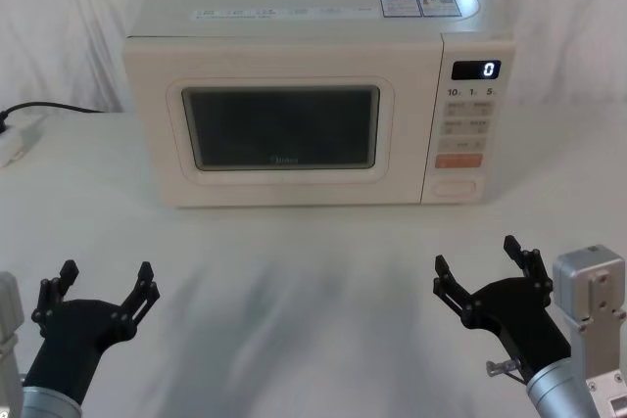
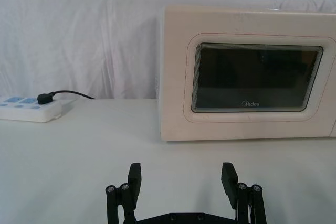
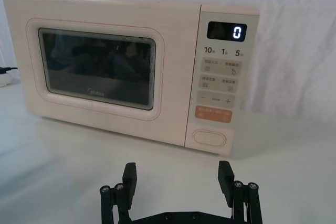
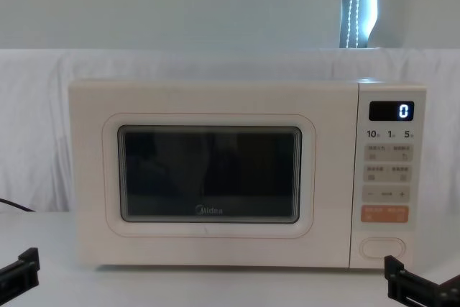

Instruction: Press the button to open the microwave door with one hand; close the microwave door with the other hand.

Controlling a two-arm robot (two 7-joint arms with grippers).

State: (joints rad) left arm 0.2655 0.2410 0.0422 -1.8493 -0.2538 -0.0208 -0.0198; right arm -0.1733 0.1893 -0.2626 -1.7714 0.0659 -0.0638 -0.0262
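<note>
The right hand [image 3: 178, 178], fingers spread, hovers before the button [image 3: 209, 138]; microwave door [image 3: 97, 69] closed.

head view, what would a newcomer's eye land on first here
The cream microwave at the back of the white table, its microwave door shut and the display showing 0. Next, the two black grippers near the front edge: left gripper and right gripper, both with fingers open, pointing toward it.
</note>
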